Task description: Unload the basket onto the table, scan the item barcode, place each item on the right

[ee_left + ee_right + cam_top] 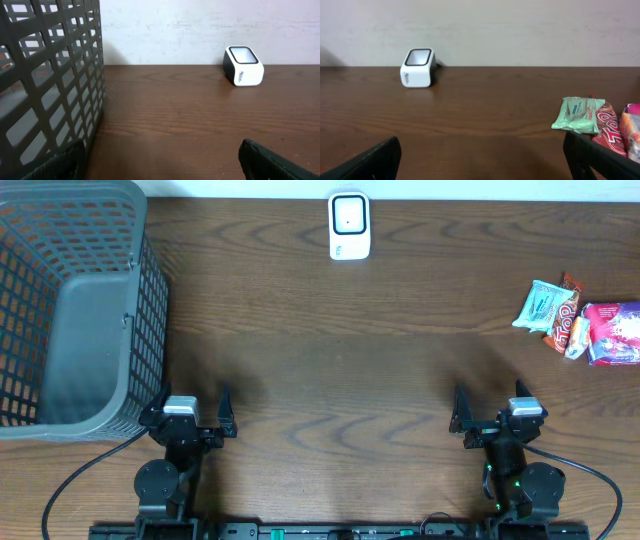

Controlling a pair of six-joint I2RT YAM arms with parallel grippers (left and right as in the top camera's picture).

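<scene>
The wooden tabletop (330, 370) carried a grey mesh basket (150, 320), cut off at the left edge. The left claw (190, 412) and right claw (495, 415) stood wide open, empty, at the near edge. The white scanner (349, 225) sat at the far edge, its side print unreadable. Far right lay a mint packet (543, 304), a red bar (570, 320) seemingly lettered "Top", and a pink packet (615, 332), cropped.

The basket (150, 310) runs off the left and top edges overhead, and off three edges at the left of the left wrist view. The pink packet (615, 332) is cut by the right edge overhead and in the right wrist view's lower right. Print on the scanner (349, 225) and on the green packet (543, 305) is too small to read.
</scene>
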